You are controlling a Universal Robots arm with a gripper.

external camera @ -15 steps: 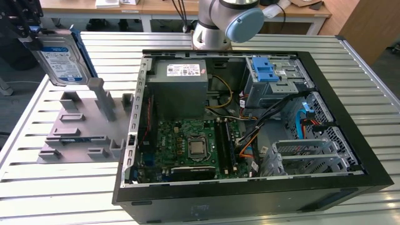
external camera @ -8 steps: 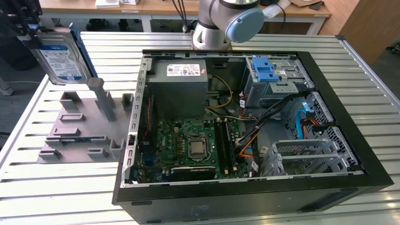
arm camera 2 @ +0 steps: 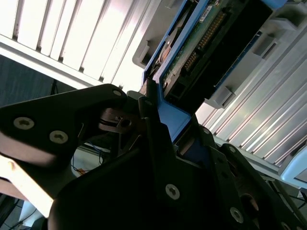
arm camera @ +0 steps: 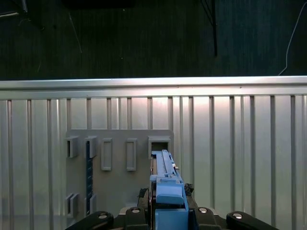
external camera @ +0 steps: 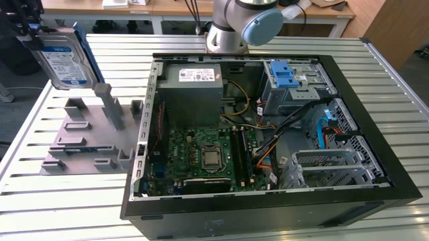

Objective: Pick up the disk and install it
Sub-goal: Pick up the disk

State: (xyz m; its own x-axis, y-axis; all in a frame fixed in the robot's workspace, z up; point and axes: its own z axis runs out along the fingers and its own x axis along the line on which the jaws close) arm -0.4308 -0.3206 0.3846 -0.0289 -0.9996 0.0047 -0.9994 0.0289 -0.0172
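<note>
A: Where do we locate the disk?
B: We locate the disk [external camera: 67, 63] in the air at the exterior view's left, upright, above the grey fixture [external camera: 87, 135] on the worktop [external camera: 67, 211] and well apart from the open case [external camera: 268, 216].
A: What do we record for the claw?
B: We record the claw [external camera: 37, 36] clamped on the disk's upper end. In the first wrist view, the disk shows edge-on over the fixture.

Open computer case [external camera: 268, 217] beside grey fixture [external camera: 86, 136]
</note>
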